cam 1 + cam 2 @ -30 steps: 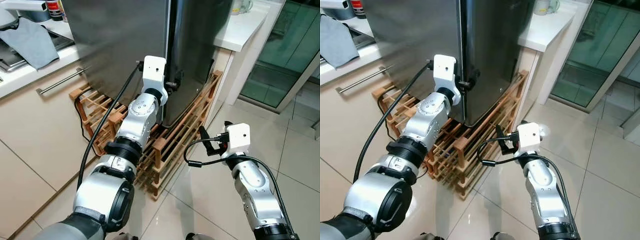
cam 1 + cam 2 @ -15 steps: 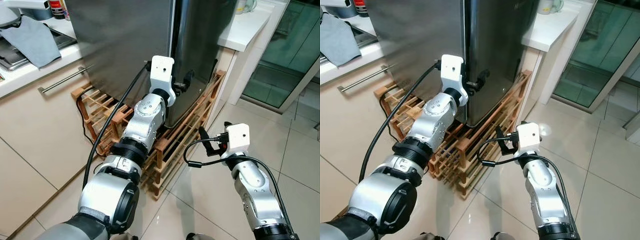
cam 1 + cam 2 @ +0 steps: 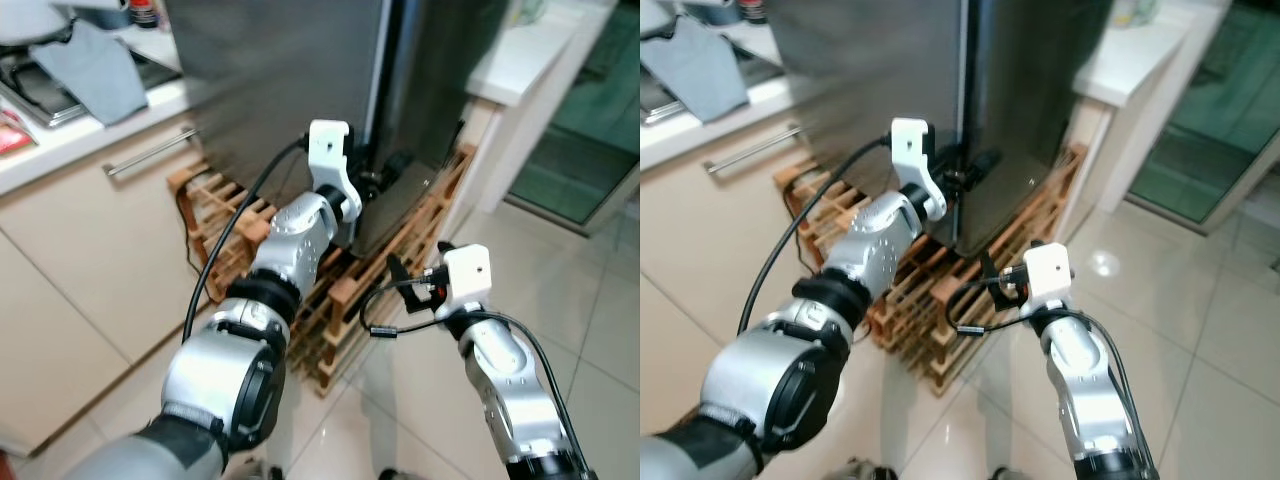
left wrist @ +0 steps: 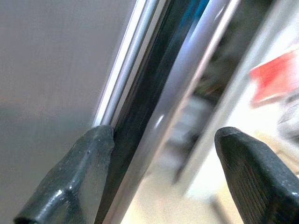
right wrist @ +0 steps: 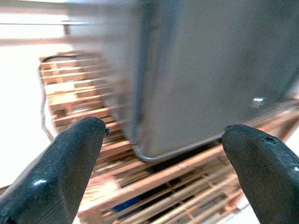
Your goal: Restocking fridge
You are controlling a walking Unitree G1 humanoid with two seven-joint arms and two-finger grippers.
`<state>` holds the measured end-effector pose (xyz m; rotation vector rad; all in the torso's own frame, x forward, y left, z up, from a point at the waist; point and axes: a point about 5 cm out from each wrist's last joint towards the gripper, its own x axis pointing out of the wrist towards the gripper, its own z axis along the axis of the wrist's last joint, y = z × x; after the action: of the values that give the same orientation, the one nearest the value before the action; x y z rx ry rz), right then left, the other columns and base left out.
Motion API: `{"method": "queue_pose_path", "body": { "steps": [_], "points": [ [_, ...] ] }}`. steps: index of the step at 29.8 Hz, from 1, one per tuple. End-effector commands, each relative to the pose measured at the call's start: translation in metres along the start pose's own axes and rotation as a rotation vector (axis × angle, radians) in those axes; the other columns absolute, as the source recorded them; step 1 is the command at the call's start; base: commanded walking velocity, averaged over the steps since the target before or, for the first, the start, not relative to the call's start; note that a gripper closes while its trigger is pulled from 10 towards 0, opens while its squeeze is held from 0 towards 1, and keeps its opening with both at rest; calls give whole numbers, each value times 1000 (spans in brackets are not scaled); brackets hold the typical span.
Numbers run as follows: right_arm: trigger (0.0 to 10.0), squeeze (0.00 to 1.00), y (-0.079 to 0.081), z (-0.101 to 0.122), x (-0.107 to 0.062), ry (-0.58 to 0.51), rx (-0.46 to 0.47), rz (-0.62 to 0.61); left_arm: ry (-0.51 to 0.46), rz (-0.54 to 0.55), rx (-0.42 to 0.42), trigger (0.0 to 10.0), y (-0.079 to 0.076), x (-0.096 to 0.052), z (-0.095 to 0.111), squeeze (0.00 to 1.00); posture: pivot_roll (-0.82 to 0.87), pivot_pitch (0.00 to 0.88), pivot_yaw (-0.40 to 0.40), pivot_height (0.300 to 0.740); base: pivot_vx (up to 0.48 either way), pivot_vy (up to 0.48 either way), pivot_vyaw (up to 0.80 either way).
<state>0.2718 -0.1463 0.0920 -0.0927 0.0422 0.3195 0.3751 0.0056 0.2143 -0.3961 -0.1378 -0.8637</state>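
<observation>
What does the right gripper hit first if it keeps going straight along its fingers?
Most likely the lower part of the stainless steel fridge door, which lies between the open right gripper fingers. The slatted wooden rack lies just beneath that line; depth is unclear.

Head eyes look down; wrist cameras face the fridge [image 3: 300, 80].

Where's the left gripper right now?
In the left eye view, the left gripper is at the fridge door's edge, above the wooden rack.

Brushed steel fridge [image 3: 290, 70], slatted wooden rack [image 3: 395, 250]
</observation>
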Motion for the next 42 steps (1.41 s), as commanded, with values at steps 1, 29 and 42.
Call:
{"method": "queue_pose_path", "body": {
  "steps": [1,29,42],
  "points": [
    [10000,0,2,1,-1,3,-19,18,-81,-485,-123,10000,-132,50,-1,0,-202,0,26,740,0,0,0],
    [10000,0,3,-3,5,19,25,6,0,179,259,10000,10,-32,-4,0,-131,0,11,740,0,0,0],
    [10000,0,5,-5,2,15,33,-10,49,302,294,10000,19,-19,-10,0,-164,0,40,740,0,0,0]
  ]
}}
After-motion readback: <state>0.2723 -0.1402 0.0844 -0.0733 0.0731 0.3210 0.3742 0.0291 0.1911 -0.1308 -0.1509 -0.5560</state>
